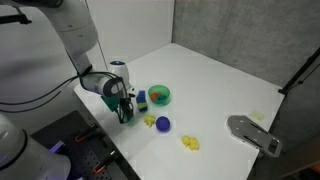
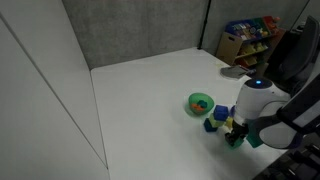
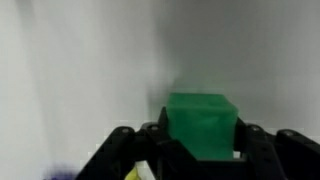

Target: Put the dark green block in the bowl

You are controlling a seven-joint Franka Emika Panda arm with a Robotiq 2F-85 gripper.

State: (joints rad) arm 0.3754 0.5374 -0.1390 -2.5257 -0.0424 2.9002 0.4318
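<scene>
The dark green block (image 3: pixel 202 122) fills the middle of the wrist view, held tight between my two black fingers. My gripper (image 3: pixel 200 145) is shut on it. In both exterior views my gripper (image 1: pixel 124 110) (image 2: pixel 235 135) points down close to the white table, near its front edge. The block itself shows between the fingers there, but I cannot tell whether it rests on the table. The green bowl (image 1: pixel 166 97) (image 2: pixel 193 100) stands a short way from the gripper, with the small blue block (image 1: pixel 142 99) (image 2: pixel 212 124) between them.
A purple round object (image 1: pixel 163 124) and a small yellow piece (image 1: pixel 149 121) lie beside the gripper. Another yellow piece (image 1: pixel 190 143) lies further along the table. A grey flat device (image 1: pixel 255 133) sits at the table's edge. Shelves with goods (image 2: pixel 245 40) stand beyond the table.
</scene>
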